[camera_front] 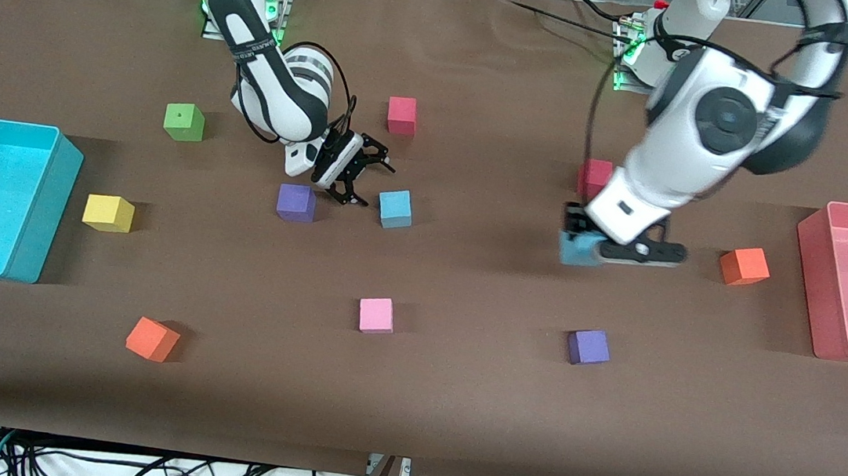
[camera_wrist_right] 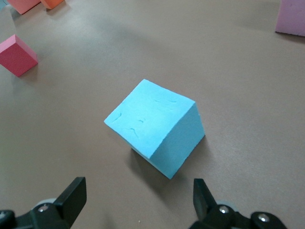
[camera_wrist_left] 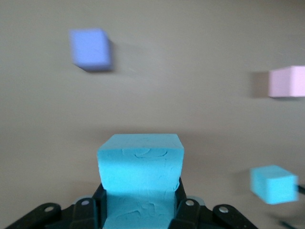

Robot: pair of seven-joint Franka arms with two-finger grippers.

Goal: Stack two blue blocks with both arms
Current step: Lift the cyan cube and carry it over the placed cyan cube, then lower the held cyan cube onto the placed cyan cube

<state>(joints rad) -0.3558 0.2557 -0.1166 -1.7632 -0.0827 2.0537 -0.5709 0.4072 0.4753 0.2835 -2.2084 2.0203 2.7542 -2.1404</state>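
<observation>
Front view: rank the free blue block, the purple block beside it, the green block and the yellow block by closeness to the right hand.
From the right hand:
1. Blue block, on one side of it.
2. Purple block, on the other side.
3. Green block, toward the cyan bin.
4. Yellow block, beside that bin.

Blocks on table: one blue [camera_front: 395,208] [camera_front: 577,248], two purple [camera_front: 296,202] [camera_front: 588,347], two orange [camera_front: 152,339] [camera_front: 744,266], two red [camera_front: 402,116] [camera_front: 594,178]. One each of green [camera_front: 184,122], yellow [camera_front: 109,213], pink [camera_front: 376,315]. Two bins: one cyan [camera_front: 39,221], one pink [camera_front: 812,255]; two arms [camera_front: 268,72] [camera_front: 703,133].

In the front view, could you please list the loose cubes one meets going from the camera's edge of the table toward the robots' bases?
Orange cube → purple cube → pink cube → yellow cube → orange cube → purple cube → blue cube → red cube → green cube → red cube.
</observation>
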